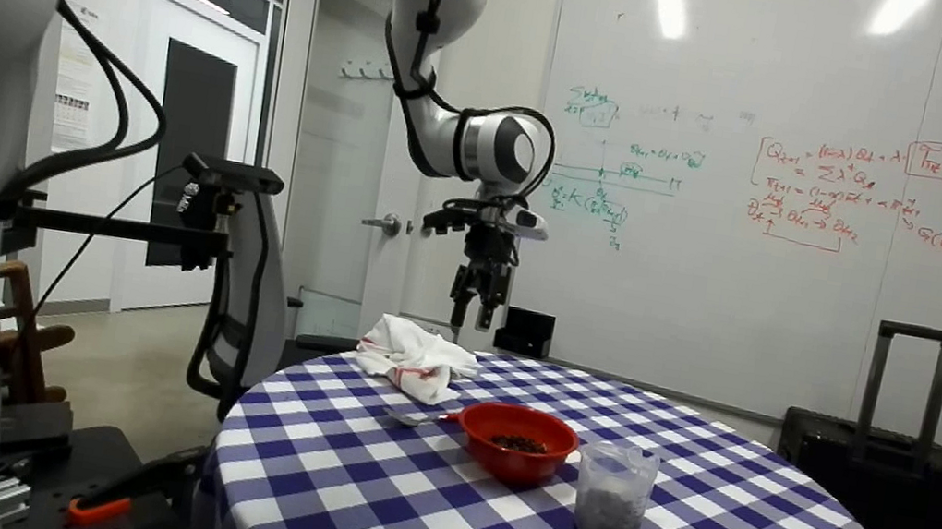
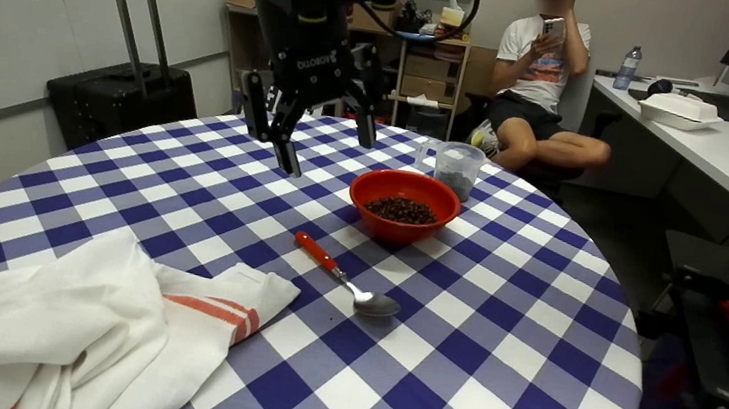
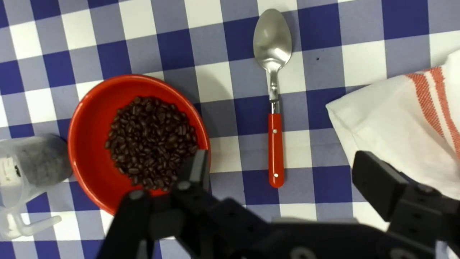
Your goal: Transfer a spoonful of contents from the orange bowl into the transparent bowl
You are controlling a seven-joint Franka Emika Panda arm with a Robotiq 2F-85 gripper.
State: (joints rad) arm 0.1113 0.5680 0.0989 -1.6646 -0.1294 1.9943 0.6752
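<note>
Bkgd: scribbled-on whiteboard point(image 1: 739, 286), blk suitcase point(image 1: 884, 499). Blue/wht-checked surface point(image 1: 730, 527): red bowl point(image 3: 91, 144) w/ beans point(image 3: 151, 140), clear jug point(image 1: 612, 496) just beside it, spoon point(image 3: 275, 118) nr. bowl's opp. side. Claw point(image 2: 327, 147) higher than bowl, spread wide, holding nothing.

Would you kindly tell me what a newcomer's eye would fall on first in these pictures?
Probably the red bowl of dark coffee beans, vivid against the blue checked tablecloth, beside the clear measuring cup. Next might come the red-handled spoon, lying between the bowl and the crumpled white towel. Above the tablecloth, the black gripper hangs open.
</note>
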